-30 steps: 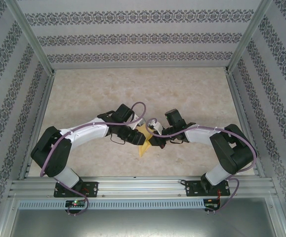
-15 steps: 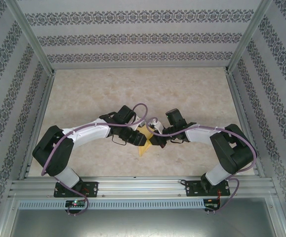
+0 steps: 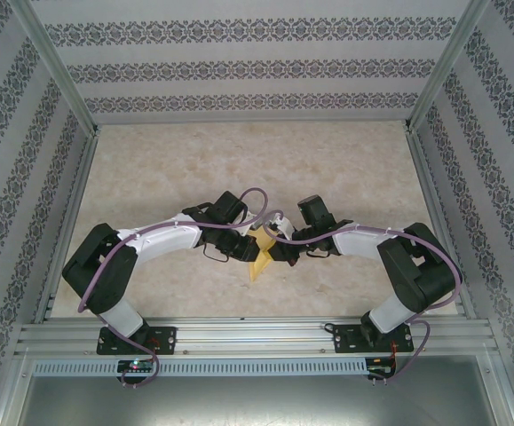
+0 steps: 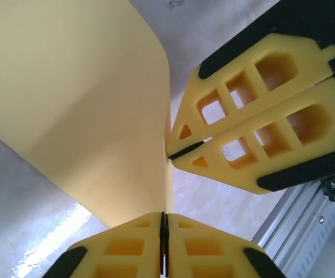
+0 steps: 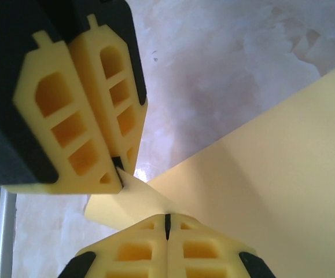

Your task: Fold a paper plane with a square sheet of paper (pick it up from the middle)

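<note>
The yellow-orange sheet of paper [image 3: 257, 263] hangs folded between my two grippers above the table's near middle, its pointed end toward the front. My left gripper [image 3: 247, 249] is shut on one edge of it; in the left wrist view its jaws [image 4: 163, 229] meet on the thin paper [image 4: 74, 104]. From the other side, my right gripper [image 3: 274, 250] is shut on the same paper. The right wrist view has its jaws [image 5: 167, 223] pinching the sheet [image 5: 271, 168], with the left fingertips [image 5: 112, 171] a short way off on a curled corner.
The marbled tabletop [image 3: 257, 169] is bordered by patterned walls on three sides. An aluminium rail [image 3: 257, 333] runs along the near edge by the arm bases. Both arms bend inward and nearly touch at the centre.
My left gripper has closed on the paper. The right gripper has stayed shut on it, in place.
</note>
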Available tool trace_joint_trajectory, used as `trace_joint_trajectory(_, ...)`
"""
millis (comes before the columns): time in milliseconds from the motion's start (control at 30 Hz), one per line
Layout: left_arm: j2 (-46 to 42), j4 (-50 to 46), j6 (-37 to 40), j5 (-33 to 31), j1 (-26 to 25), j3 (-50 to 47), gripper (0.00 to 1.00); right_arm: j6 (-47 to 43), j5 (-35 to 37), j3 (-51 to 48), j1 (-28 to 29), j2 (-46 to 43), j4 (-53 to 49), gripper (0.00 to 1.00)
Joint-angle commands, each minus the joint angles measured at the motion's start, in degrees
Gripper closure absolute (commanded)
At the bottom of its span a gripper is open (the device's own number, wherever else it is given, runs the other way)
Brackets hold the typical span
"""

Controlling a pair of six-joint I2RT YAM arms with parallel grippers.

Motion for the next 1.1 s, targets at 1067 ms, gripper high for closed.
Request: trace_joint_trajectory(1067,5.4,-5.8,5.7,-0.6,-0.8,6.8,1.00,38.8,16.3,25.1,-1.3,17.6,-25.4,1.00)
